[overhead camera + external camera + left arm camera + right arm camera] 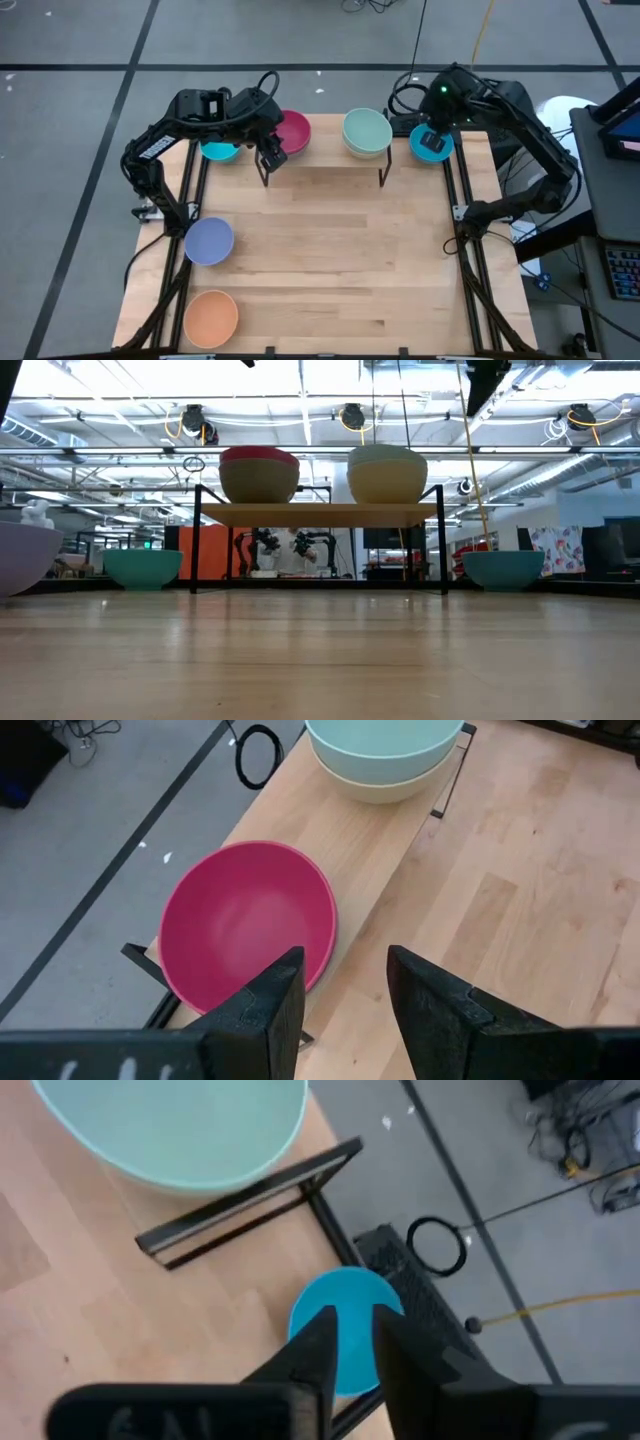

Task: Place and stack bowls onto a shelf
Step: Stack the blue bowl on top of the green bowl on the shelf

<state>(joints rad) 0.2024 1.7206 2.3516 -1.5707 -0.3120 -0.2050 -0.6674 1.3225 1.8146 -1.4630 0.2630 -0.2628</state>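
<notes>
Shelf (325, 172) sits at the far edge of the counter (330, 270). It carries two stacks: magenta bowl (290, 131) over what reads as an olive-grey bowl (258, 482), and mint green bowl (367, 128) over the cream bowl (387, 482).

Left gripper (270, 157) hangs above the shelf's left end, just beside the magenta bowl, fingers spread, nothing between them. We judge it's done with that stack.

Right gripper (348, 1350) is above the right cyan-blue bowl (432, 143), which sits on the counter's far right corner beside the shelf. Fingers are a narrow gap apart and empty, lined up over the bowl's near rim.

Still on the counter: left cyan-blue bowl (220, 151) by the shelf's left legs, lavender bowl (209, 240) and orange bowl (211, 317) along the left edge.

Our read for the step in hand: right arm picks the cyan-blue bowl.
- straddle the rim, one finger inside, one outside
- drop straight, pinch the wall firmly
- lift clear of the shelf leg before traversing
- centre over the mint bowl and lower flat so it nests
</notes>
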